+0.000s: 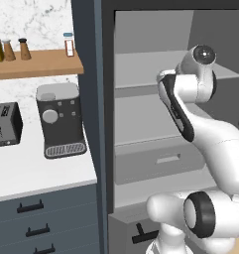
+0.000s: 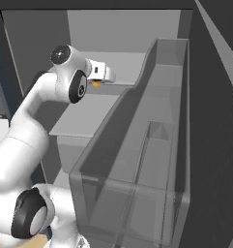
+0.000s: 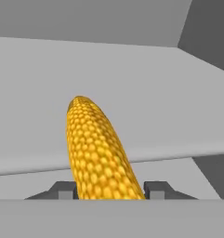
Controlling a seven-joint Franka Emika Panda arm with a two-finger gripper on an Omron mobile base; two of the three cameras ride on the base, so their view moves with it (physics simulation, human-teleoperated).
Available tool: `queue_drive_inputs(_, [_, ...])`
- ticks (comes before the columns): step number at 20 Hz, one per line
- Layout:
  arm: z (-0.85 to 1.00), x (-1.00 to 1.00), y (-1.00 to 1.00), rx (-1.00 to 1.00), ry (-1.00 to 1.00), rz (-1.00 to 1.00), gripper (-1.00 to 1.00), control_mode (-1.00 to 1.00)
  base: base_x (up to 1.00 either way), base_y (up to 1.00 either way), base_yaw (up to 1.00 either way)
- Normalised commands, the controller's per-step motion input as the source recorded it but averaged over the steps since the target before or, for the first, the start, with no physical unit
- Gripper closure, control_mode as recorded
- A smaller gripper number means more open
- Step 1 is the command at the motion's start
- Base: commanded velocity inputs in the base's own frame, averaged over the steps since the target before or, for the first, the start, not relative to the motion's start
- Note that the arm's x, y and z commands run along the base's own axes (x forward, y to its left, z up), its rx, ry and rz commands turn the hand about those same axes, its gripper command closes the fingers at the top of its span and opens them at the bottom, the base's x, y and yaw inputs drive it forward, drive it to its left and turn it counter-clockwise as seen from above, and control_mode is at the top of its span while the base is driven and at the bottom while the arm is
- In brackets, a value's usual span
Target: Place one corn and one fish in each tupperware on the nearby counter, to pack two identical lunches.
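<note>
over the grey fridge shelf (image 3: 132, 93), tool (image 3: 108, 188) gripping corn (image 3: 97, 148)
both fingertips (image 3: 155, 188) press the cob's near end; it points away over the shelf.

corn (image 3: 97, 148) near end hidden behind the tool (image 3: 111, 189).

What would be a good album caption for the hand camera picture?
Corn cob clamped between the gripper fingertips, above a grey fridge shelf.
</note>
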Motion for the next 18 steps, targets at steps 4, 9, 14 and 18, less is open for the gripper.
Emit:
queue_drive_inputs(4, [0.0,-1.0,0.0,0.0,0.0,-0.11,1.0,-1.0,0.0,0.0,0.0])
queue_drive_inputs(9, [0.0,-1.0,0.0,0.0,0.0,-0.03,1.0,-1.0,0.0,0.0,0.0])
queue_drive_inputs(14, [-0.02,-1.0,0.09,0.01,0.0,0.0,1.0,-1.0,0.0,0.0,0.0])
queue_drive_inputs(18, [-0.21,-1.0,0.26,0.01,0.0,0.0,1.0,-1.0,0.0,0.0,0.0])
